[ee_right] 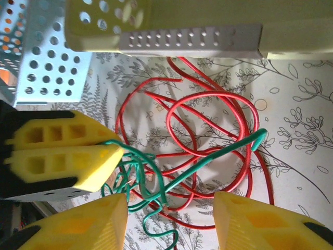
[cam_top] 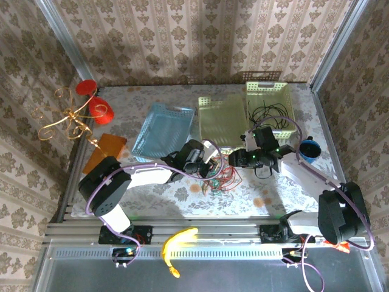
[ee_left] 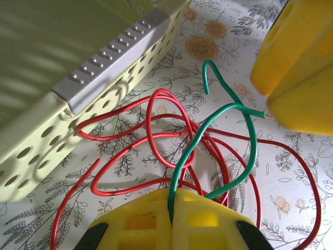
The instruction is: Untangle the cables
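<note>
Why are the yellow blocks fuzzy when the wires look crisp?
Left wrist view: focus sits on the red cable and green cable, so the yellow fingers go soft. Right wrist view: likewise, cables casting soft shadows on the tablecloth. Top external view: dimmer.

No text, brand, number or sign is readable. Table cover [cam_top: 152,198] is floral print only. Wallpaper [cam_top: 182,36] at 12 o'clock is damask pattern only.

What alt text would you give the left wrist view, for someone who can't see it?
The left pincer, shut, grips a green cable rising from a tangle of red cable on a flowered table. A pale green basket lies upper left, the right pincer's yellow fingers upper right.
</note>
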